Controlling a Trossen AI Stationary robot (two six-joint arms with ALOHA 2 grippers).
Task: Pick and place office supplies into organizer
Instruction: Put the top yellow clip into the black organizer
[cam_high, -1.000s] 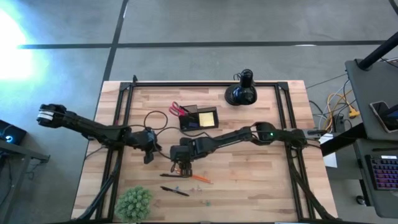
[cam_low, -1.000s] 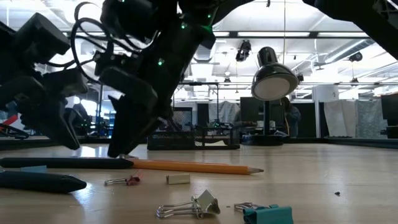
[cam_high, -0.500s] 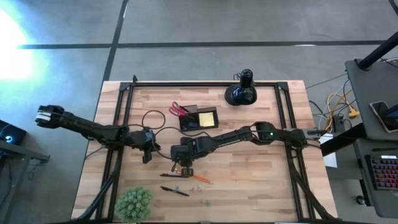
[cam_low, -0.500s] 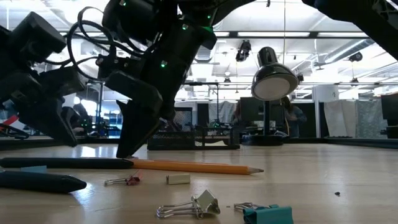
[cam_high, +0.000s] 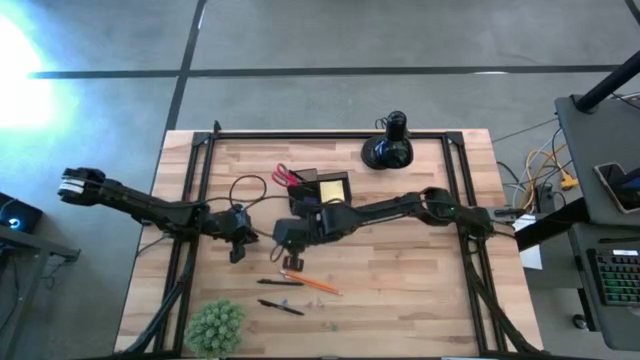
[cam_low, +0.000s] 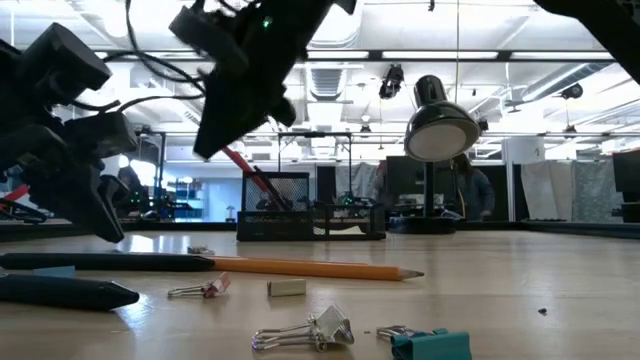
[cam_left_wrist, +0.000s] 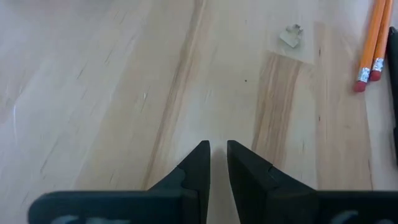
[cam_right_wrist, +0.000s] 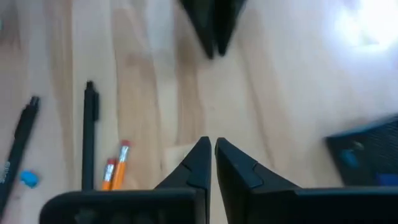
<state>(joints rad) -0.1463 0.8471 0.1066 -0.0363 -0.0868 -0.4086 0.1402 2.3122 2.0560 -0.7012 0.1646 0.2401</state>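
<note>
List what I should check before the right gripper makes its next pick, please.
1. Right gripper empty: ok, fingers shut, nothing seen between them.
2. Right gripper off the table: ok, raised in the low view.
3. Pencils free to grasp: ok, lying on the wood beside a pen.
4. Organizer unobstructed: cannot tell, the right arm passes close by it.
5. Left gripper out of the way: ok, shut, waiting farther left.

On table: 2 pencils, 2 pens, 1 scissors, 1 organizer. Also several binder clips, 1 lamp, 1 plant ball. 2 arms.
</note>
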